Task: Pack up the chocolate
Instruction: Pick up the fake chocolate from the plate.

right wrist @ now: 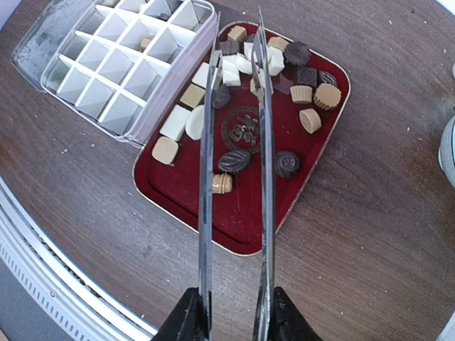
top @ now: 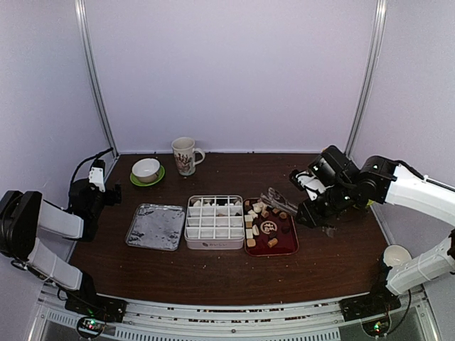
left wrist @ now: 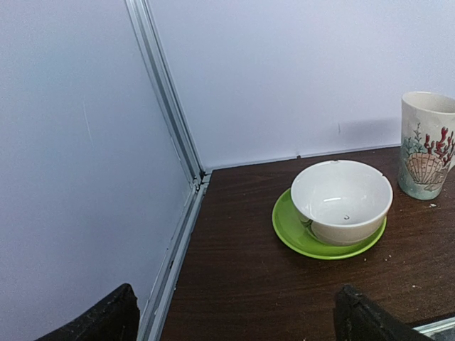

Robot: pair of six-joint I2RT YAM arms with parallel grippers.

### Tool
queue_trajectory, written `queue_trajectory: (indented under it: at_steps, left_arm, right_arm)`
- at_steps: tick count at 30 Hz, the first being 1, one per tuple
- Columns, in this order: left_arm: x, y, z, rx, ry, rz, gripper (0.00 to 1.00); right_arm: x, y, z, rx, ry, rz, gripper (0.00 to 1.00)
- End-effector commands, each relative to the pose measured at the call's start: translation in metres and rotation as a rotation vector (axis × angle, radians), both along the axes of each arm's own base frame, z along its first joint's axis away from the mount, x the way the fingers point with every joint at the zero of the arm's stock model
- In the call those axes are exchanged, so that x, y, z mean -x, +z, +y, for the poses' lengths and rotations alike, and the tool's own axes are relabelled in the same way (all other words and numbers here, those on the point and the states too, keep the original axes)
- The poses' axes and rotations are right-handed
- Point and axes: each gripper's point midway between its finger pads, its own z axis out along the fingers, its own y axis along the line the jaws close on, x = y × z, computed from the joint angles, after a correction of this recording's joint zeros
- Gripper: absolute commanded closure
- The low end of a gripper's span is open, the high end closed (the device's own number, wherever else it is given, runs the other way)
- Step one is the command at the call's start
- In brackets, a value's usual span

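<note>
The chocolate, small dark, tan and cream pieces, lies scattered in the dark-red tray, which also shows from above as the tray holding the chocolate. My right gripper is shut on the handle end of metal tongs. Their two blades reach out over the tray, tips apart with nothing between them. From above, the right gripper hovers just right of the tray with the tongs pointing left. A white compartment box stands left of the tray. My left gripper is open and holds nothing.
The box's clear lid lies left of the box. A white bowl on a green saucer and a shell-patterned mug stand at the back left. A white cup sits at the right edge. Walls close in the table.
</note>
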Motion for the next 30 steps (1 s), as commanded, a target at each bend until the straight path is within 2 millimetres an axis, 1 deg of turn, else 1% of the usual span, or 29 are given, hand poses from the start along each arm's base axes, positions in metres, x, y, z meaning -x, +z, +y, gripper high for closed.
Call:
queue_trajectory:
  at_steps: [1, 6, 13, 21, 30]
  left_arm:
    - [0.000, 0.008, 0.002, 0.007, 0.002, -0.039, 0.02]
    - [0.000, 0.008, 0.002, 0.007, 0.002, -0.040, 0.02]
    - [0.000, 0.008, 0.002, 0.007, 0.003, -0.040, 0.02]
    - [0.000, 0.008, 0.002, 0.007, 0.002, -0.040, 0.02]
    - [0.000, 0.008, 0.002, 0.007, 0.002, -0.040, 0.02]
  right_arm:
    - [0.005, -0.011, -0.024, 0.086, -0.052, 0.004, 0.68]
    - [0.009, -0.024, -0.030, 0.099, -0.086, 0.053, 0.66]
    - [0.020, -0.051, -0.039, 0.122, -0.106, 0.170, 0.64]
    - [0.027, -0.068, -0.046, 0.133, -0.128, 0.234, 0.64]
    - [0.028, -0.077, -0.051, 0.147, -0.145, 0.256, 0.61]
